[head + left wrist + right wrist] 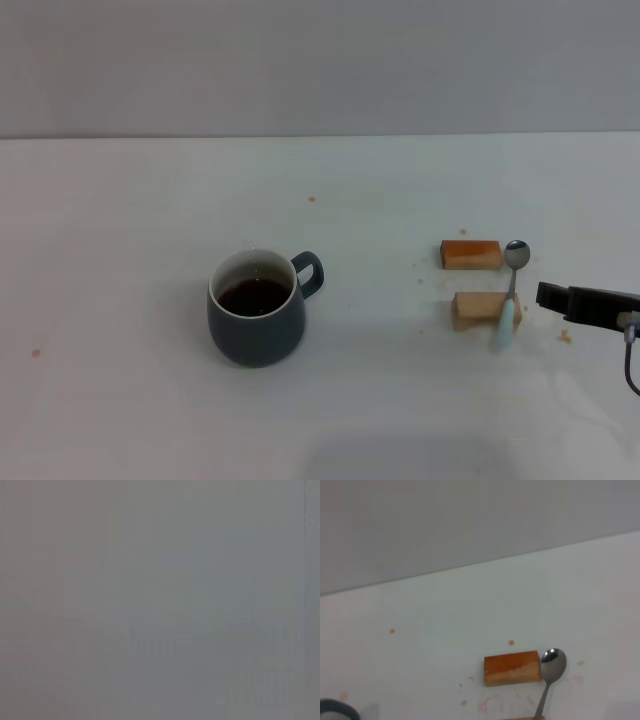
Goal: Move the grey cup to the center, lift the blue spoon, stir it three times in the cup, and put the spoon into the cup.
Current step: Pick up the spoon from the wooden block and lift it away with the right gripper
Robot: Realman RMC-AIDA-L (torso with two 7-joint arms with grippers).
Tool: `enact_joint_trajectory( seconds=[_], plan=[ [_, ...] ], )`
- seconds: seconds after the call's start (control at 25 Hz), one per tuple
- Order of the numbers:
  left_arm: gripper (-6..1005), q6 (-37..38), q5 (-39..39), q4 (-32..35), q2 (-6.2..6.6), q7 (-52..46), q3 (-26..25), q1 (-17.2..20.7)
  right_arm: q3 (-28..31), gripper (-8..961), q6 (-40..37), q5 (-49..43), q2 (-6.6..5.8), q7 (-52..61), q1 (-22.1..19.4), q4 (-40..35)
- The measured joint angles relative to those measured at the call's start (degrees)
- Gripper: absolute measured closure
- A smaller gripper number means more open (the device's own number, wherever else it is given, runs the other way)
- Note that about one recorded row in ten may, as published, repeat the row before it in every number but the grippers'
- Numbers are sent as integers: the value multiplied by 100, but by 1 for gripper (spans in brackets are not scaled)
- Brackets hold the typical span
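The grey cup [256,320] stands upright on the white table, left of the middle, its handle toward the right and dark liquid inside. Part of its handle [337,709] shows in the right wrist view. The blue spoon [511,290] lies at the right, with its metal bowl [553,662] beside the far wooden block and its pale blue handle resting over the near block. My right gripper [547,296] comes in from the right edge, just right of the spoon's handle and apart from it. The left gripper is out of view, and its wrist view shows only flat grey.
Two small wooden blocks lie at the right, one farther [470,254] and one nearer [480,308]; the far block [512,668] also shows in the right wrist view. Small brown stains dot the table [150,200]. A grey wall runs behind it.
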Motion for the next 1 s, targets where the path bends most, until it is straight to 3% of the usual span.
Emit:
enact_joint_trajectory(
  seconds=[0.32,0.6,1.0],
  plan=[
    [1002,6,10,-237,153,10,8,149,486,463,-280,1045,-15,-99,211,-494],
    [1002,64,12,20,306,-16,31,91,909,463,-453,2069,-4,-469,516,-1241],
    [1002,106,12,177,323,48,28,-93,1118,464,-457,2462,2,-588,683,-1568]
  ],
)
